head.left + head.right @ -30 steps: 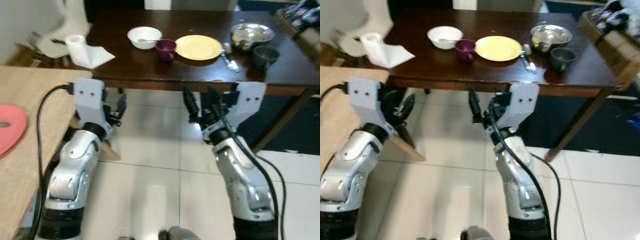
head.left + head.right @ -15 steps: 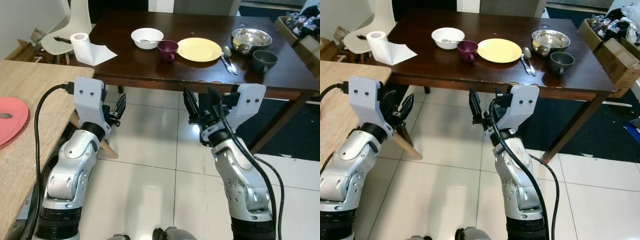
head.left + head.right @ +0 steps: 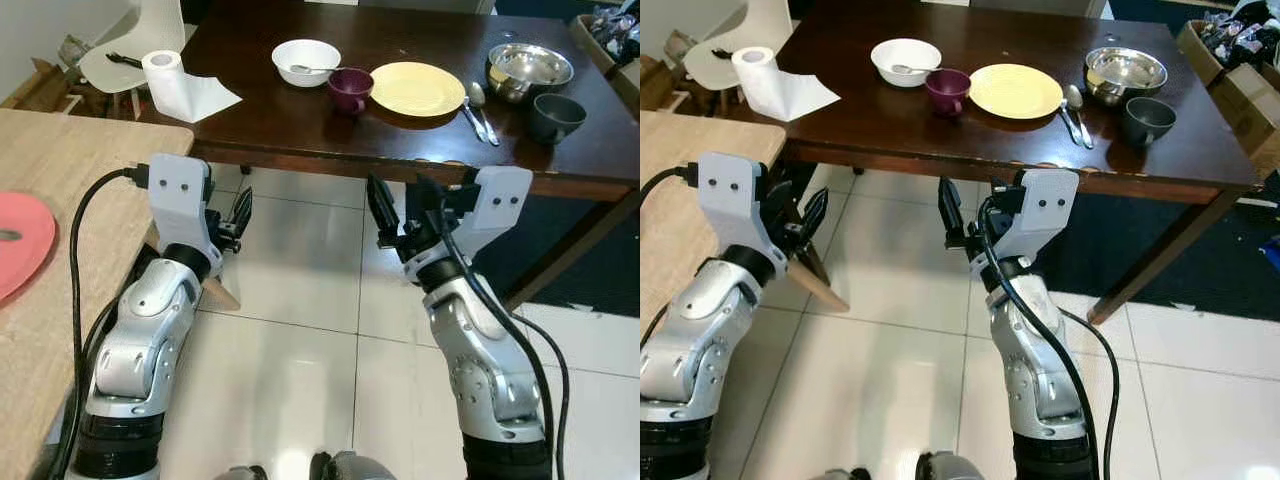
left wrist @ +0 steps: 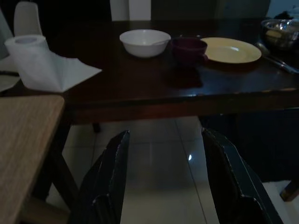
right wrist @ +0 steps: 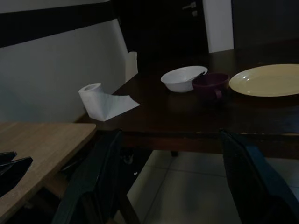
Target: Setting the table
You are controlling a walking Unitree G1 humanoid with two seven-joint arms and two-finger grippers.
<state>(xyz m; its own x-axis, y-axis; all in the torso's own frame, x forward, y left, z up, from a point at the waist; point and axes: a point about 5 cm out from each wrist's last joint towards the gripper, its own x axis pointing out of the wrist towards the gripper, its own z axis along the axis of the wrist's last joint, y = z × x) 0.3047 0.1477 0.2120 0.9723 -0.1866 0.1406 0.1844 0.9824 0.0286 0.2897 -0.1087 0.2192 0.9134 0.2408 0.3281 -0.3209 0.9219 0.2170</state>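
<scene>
The tableware sits on the dark surface (image 3: 300, 110) ahead of me: a white bowl (image 3: 306, 61) with a spoon in it, a maroon cup (image 3: 349, 88) just beside it, then a yellow plate (image 3: 417, 88), cutlery (image 3: 478, 105) lying next to the plate, a steel bowl (image 3: 529, 68) and a dark grey cup (image 3: 557, 115) toward my right. A paper roll (image 3: 167, 82) with a loose sheet trailing from it stands at the near left corner.

Both arms are raised over the tiled floor (image 3: 300, 340), short of the edge. My left claw (image 4: 161, 182) is empty with its fingers spread apart; my right claw (image 5: 177, 177) is likewise empty and spread wide. Neither touches anything.

My worry from here is the edge itself: the claws sit about level with or below the top, so reaching forward without lifting could knock them into the rim or apron. The bowl, cup and plate are bunched close, so I judge that a wide claw going for one could nudge its neighbour. The light wooden surface (image 3: 60, 200) on my left is close to that elbow, and a red plate (image 3: 18, 240) lies on it.

The head views show the whole layout, the red plate and the grey cup; the wrist views are dim and lose those, but show the fingers' spread and the bowl's low profile from the side.
</scene>
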